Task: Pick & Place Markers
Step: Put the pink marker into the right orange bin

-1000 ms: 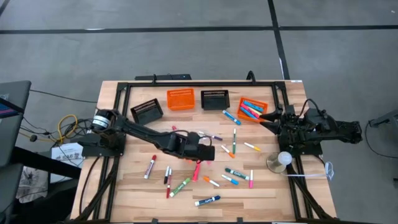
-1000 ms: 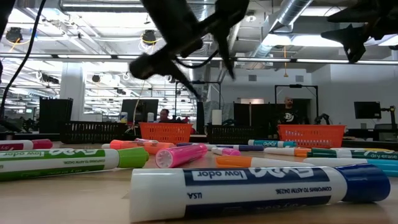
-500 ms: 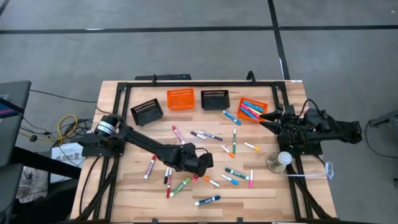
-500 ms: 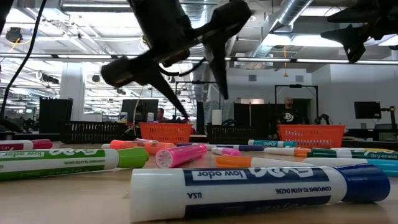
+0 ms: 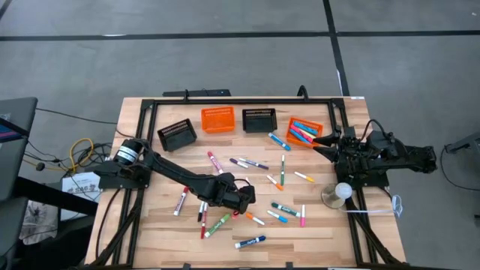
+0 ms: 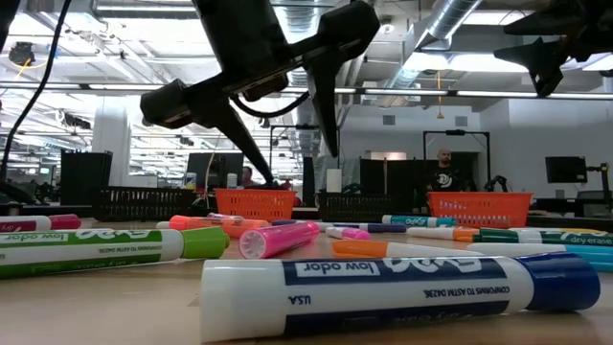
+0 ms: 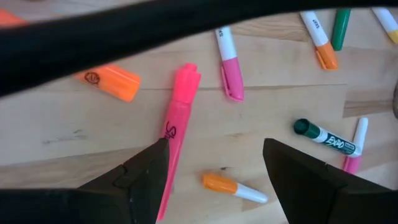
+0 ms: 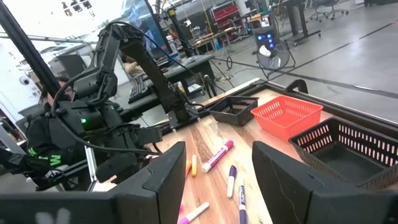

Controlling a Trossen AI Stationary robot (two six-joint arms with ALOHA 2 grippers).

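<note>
The markers [image 5: 247, 196] lie scattered loose across the middle and near part of the desk [image 5: 150, 225], with a few already dropped into the orange basket [image 5: 304, 132] at the far right; an orange basket [image 5: 217, 118] and two black baskets [image 5: 177, 134] along the far edge look ready to take more. A pink marker [image 7: 175, 130] lies flat on the wood directly ahead of the left gripper [image 7: 211, 163], which hangs low over the centre of the desk with its fingers spread wide and nothing between them, one finger on either side of the free space beside the marker, seemingly lined up to close on it. The right gripper [image 8: 214, 163] waits raised by the right edge, close to the filled orange basket, its fingers likewise apart and empty, probably parked there to keep clear of the working arm.
</note>
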